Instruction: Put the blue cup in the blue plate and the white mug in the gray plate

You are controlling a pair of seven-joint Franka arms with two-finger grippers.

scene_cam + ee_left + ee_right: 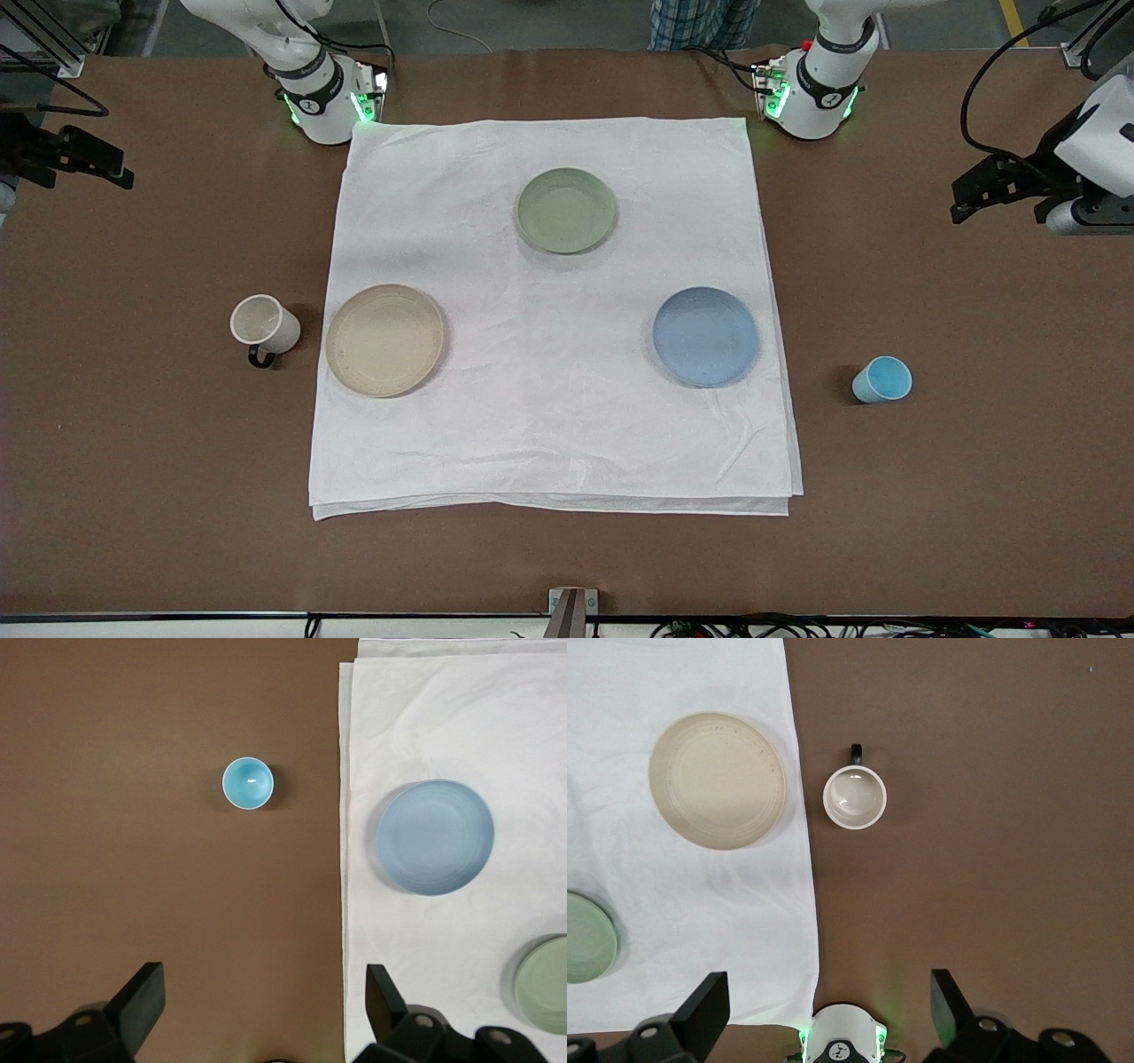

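Observation:
The blue cup [882, 380] stands upright on the bare brown table toward the left arm's end, beside the blue plate [705, 336] on the white cloth. The white mug [264, 326], with its dark handle, stands on the bare table toward the right arm's end, beside the gray plate [384, 339]. My left gripper [966, 197] hangs open and empty high over the table; its wrist view shows the cup [248, 783] and the blue plate [435, 837] well below the gripper [263, 979]. My right gripper [111, 164] is open and empty, high above the mug [854, 797] and the gray plate [717, 780].
A pale green plate [567, 210] lies on the white cloth [549, 425] nearer the robots' bases. The cloth covers the middle of the brown table [133, 443]. The right arm's base [842, 1038] shows under the right gripper.

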